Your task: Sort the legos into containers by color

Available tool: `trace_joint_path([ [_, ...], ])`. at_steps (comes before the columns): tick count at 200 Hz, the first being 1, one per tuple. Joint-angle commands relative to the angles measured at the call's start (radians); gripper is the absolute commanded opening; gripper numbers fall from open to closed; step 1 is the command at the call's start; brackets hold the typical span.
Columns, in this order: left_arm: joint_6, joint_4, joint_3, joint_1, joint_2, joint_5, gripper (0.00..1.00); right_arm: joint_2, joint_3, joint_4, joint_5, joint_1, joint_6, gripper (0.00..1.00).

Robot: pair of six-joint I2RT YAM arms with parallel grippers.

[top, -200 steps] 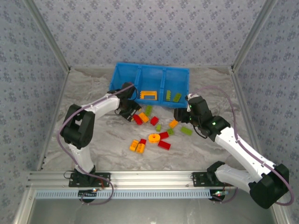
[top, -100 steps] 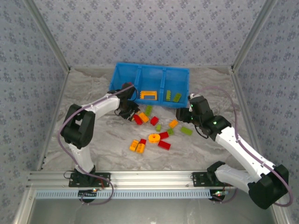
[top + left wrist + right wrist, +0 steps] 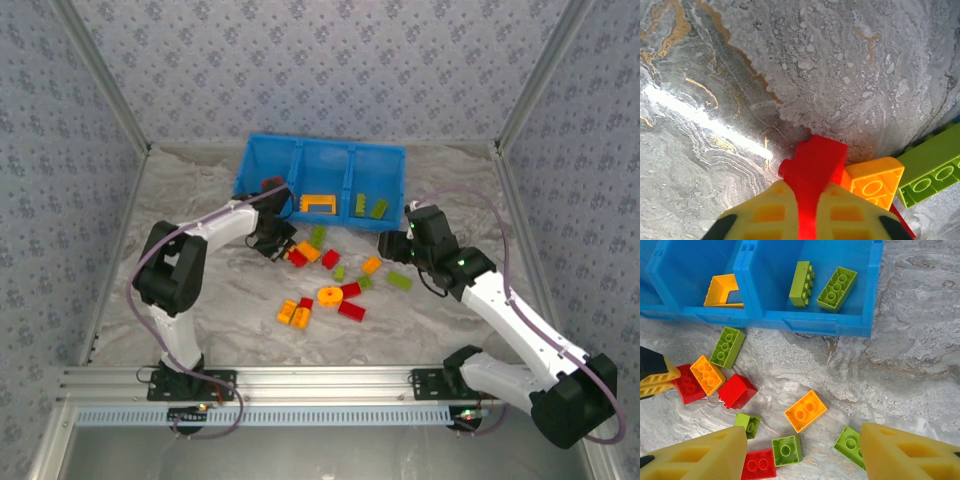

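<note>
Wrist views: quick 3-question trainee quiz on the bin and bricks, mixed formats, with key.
1. True or false: the blue bin's right compartment holds two green bricks.
2. The left gripper clamps a brick of which colour? A red, B green, C orange.
3. Fill in: the middle compartment holds one ___ frame piece.
Key: 1 true; 2 A; 3 orange.

Place: small robot test booth, like in a lab | 6 o'clock: metal rail [image 3: 320,384], two robot arms [image 3: 165,280] [image 3: 520,320] bolted on | 9, 12 and 3 o'clock: flowery grey-blue walls [image 3: 320,70], metal posts [image 3: 100,75] in corners | underneath: marble-look table sheet [image 3: 240,320]
</note>
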State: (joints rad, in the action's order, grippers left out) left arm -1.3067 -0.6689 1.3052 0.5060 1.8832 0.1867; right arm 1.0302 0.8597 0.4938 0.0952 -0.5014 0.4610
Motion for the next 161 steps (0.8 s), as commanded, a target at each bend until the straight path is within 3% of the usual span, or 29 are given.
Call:
trace_joint_path([
  [1, -0.087, -0.217, 0.000, 0.001, 0.027, -0.047, 0.01, -0.005, -0.013, 0.024, -0.008, 0.006, 0.020, 0.64],
  [102, -0.035, -0.293, 0.039, -0.013, -0.096, -0.135, 0.00, -0.002, -0.014, 0.020, -0.014, 0.009, 0.023, 0.64],
  [139, 0.018, -0.328, 0.113, -0.076, -0.178, -0.222, 0.00, 0.006, -0.013, -0.002, -0.033, 0.000, 0.002, 0.64],
  [161, 0.100, -0.311, 0.219, -0.125, -0.143, -0.273, 0.00, 0.045, 0.009, -0.030, -0.046, -0.021, -0.022, 0.65],
])
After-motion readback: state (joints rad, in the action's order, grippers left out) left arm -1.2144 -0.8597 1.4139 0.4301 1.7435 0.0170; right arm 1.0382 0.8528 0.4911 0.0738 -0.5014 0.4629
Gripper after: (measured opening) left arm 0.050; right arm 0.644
